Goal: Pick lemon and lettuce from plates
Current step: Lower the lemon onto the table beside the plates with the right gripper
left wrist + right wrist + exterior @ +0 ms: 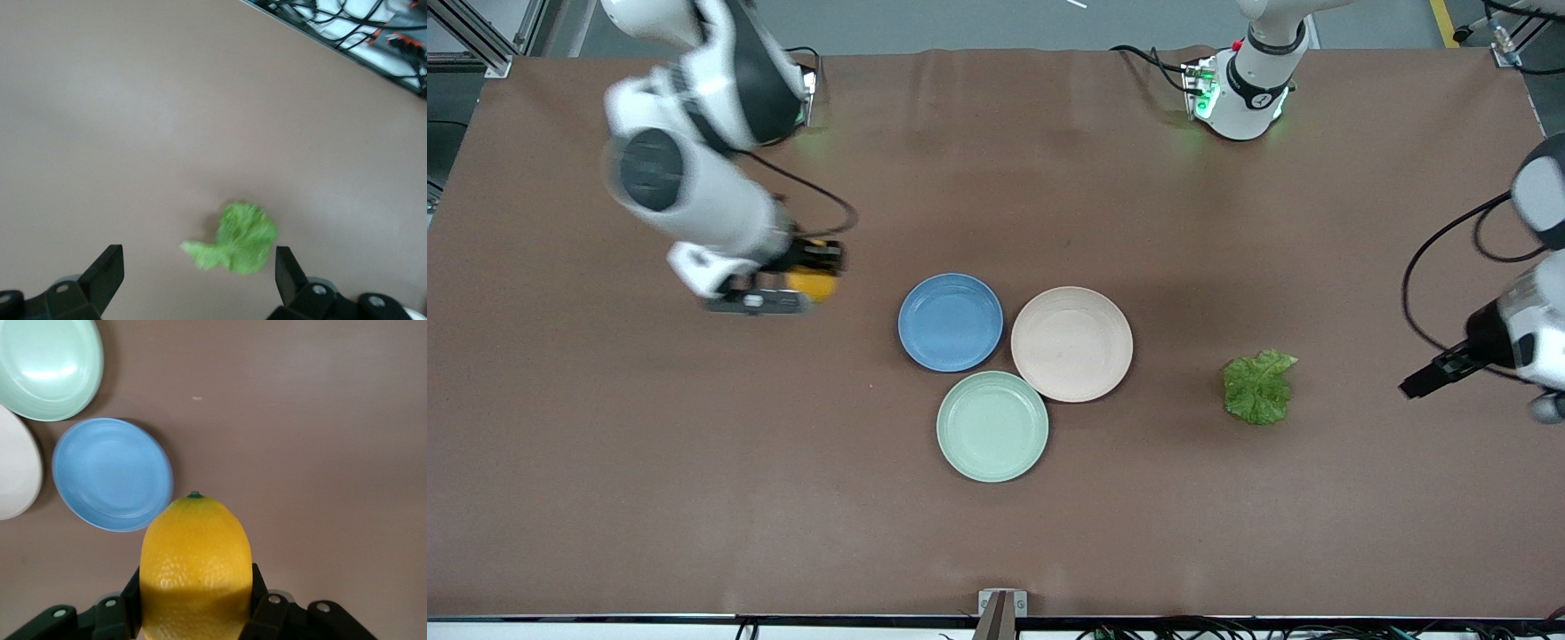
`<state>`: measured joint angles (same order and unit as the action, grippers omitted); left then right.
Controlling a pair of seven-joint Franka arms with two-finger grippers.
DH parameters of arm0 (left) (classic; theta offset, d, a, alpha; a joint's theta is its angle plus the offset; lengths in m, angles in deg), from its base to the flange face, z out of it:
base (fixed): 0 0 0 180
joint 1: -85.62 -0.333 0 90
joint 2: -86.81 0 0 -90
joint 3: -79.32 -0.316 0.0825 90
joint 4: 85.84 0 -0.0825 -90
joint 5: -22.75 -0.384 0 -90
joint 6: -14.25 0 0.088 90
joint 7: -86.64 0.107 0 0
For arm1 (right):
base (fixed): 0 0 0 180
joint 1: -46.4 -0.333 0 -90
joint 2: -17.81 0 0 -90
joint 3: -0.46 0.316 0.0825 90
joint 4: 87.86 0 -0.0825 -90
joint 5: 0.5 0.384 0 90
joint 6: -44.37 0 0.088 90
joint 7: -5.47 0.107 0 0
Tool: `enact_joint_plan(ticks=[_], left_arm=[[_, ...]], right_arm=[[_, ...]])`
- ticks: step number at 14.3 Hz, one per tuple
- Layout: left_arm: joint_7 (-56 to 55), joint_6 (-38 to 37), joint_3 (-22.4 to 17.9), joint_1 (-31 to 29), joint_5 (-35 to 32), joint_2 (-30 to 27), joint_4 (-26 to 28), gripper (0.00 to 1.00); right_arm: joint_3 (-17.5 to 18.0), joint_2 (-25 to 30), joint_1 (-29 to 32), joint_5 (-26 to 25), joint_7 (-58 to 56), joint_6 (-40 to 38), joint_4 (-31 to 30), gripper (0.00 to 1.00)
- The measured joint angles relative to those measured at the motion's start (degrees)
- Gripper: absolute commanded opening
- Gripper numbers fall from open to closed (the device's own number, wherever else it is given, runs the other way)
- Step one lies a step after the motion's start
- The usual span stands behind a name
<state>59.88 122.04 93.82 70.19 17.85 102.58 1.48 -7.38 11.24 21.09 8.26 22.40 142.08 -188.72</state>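
Gripping the lemon in my right claw mid-left of frame; left claw wide open, empty, lettuce lying on the table well below it.

Yellow-orange lemon, green lettuce, blue plate, beige-pink plate, mint-green plate, brown table

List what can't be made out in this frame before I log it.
- Right end effector, front view: motion blur and the arm's wrist cover the fingers; only part of the lemon shows.
- Lemon, right wrist view: its lower end is cut off by the edge.
- Left end effector, front view: dark and small at the edge; its opening shows only in the left wrist view, above the blurred lettuce.
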Motion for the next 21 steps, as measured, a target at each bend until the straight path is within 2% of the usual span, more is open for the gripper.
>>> enact_joint_plan(ticks=[3,6,9,11,15,18,20,21], left_arm=[[2.55,-9.96,0.71,0.14,0.0,-0.63,-6.67,1.0],[5.84,-16.08,1.62,0.39,0.0,-3.05,-8.45,1.0],[10.92,-18.89,2.23,1.16,0.61,-6.76,-8.58,1.0],[13.57,-20.99,1.59,2.65,0.74,-9.16,-7.84,1.0],[14.6,-21.95,-2.02,6.09,2.59,-15.22,-1.54,1.0],[14.76,-21.95,-3.67,7.04,2.74,-18.62,2.12,1.0],[15.11,-21.88,-3.87,7.04,3.03,-19.34,2.86,1.0],[15.17,-21.74,-3.87,7.06,3.56,-19.33,3.01,1.0]], right_arm=[[-0.21,2.65,12.43,-1.66,-14.74,1.95,-6.22,0.15],[-0.2,0.67,19.65,-4.48,-21.69,12.74,-12.88,0.15],[0.0,-3.44,21.96,-5.59,-24.41,23.28,-18.6,0.16],[0.08,-6.9,23.68,-5.64,-27.59,28.33,-20.07,0.17],[0.17,-14.18,25.73,-5.64,-30.88,36.93,-20.35,0.18],[0.62,-17.68,25.72,-5.63,-30.9,40.35,-20.27,0.19],[0.74,-18.42,25.72,-5.63,-30.9,41.04,-20.24,0.25],[0.75,-18.44,25.72,-5.63,-30.9,41.08,-20.21,0.33]])
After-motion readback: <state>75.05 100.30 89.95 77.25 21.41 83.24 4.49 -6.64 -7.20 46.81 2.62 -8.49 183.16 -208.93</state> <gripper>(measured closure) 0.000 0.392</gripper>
